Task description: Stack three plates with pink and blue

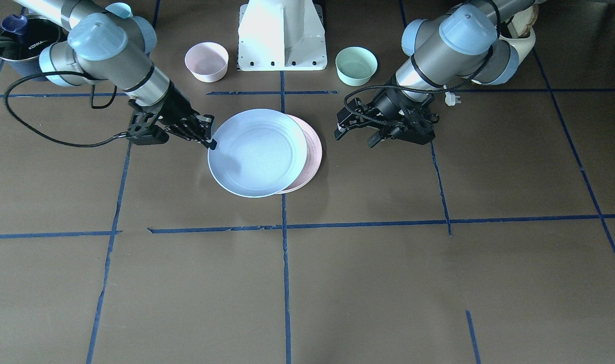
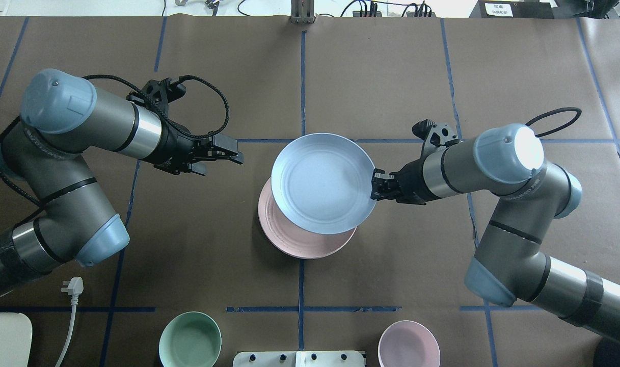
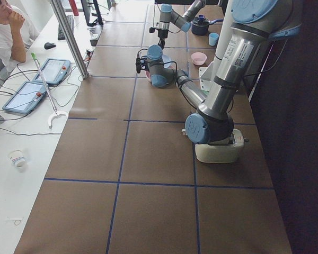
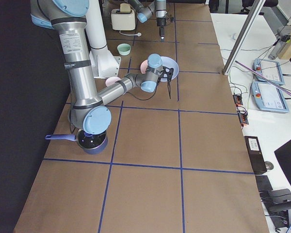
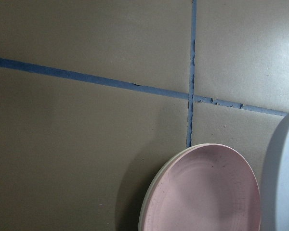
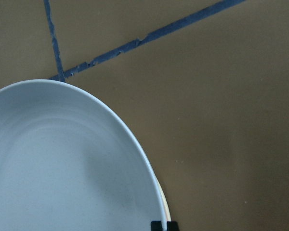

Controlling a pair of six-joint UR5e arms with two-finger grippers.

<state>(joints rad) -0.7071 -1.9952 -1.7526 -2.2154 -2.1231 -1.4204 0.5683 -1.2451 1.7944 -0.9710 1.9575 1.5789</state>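
The pale blue plate (image 1: 256, 151) (image 2: 320, 181) is held a little above and offset from the pale pink plate (image 1: 315, 151) (image 2: 299, 242), covering most of it. My right gripper (image 1: 212, 144) (image 2: 375, 184) is shut on the blue plate's rim; the plate fills the lower left of the right wrist view (image 6: 62, 168). The pink plate (image 5: 207, 192) lies on the cream plate (image 5: 147, 202), of which only a thin rim shows. My left gripper (image 1: 356, 138) (image 2: 236, 155) is open and empty, off to the plates' side, apart from them.
A small pink bowl (image 1: 206, 60) (image 2: 409, 344) and a mint bowl (image 1: 356, 64) (image 2: 190, 340) stand either side of the robot base (image 1: 282, 35). A dark pot (image 1: 24, 40) and a cream toaster (image 1: 519, 35) sit at the near corners, with a loose plug (image 2: 73, 285).
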